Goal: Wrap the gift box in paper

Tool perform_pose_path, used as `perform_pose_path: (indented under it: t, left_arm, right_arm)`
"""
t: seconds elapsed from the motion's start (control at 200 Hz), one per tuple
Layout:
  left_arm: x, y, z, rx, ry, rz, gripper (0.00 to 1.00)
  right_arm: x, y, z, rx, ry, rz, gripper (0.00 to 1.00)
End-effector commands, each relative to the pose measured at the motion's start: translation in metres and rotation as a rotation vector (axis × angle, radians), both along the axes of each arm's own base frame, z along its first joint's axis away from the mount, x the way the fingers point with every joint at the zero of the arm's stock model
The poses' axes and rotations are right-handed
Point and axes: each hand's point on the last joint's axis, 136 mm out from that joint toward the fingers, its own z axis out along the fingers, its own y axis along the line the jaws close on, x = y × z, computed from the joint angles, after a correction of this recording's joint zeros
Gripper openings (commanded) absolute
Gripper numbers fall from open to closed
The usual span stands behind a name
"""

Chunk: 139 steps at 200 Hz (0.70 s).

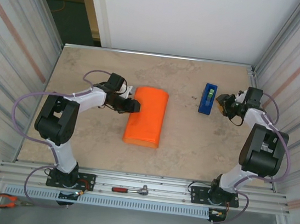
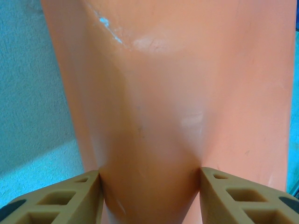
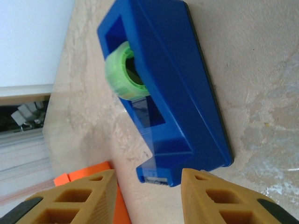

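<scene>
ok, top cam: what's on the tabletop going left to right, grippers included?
left gripper → orange paper, folded into a bundle → blue tape dispenser → right gripper

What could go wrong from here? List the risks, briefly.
1. The left gripper pinches a fold of the paper at one edge; a pull could tear it or loosen the wrap.
2. The right gripper sits open just short of the tape dispenser; closing off-centre could shove it aside instead of grasping it.
</scene>
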Motion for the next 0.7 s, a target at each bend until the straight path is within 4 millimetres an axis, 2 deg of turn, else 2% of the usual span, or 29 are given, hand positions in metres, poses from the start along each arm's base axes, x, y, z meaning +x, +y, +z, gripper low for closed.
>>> perform_pose_path:
  t: [0.0,0.255,0.456,0.691]
  left_arm:
    - [-0.038,0.022,-0.061,0.187,0.168,-0.012,0.52]
    - [-0.039,0.023,-0.061,0.193,0.171,-0.015,0.51]
    - [-0.04,0.023,-0.063,0.196,0.176,-0.016,0.51]
    - [-0.043,0.021,-0.065,0.199,0.182,-0.025,0.51]
  right_arm:
    - [0.01,0.011,0.0,0.004,-0.031,0.067,0.38]
    - [0.016,0.028,-0.017,0.005,-0.005,0.113,0.33]
    - [0.018,0.029,-0.022,0.003,0.001,0.117,0.3]
    - [0.024,0.026,-0.02,-0.007,-0.017,0.114,0.31]
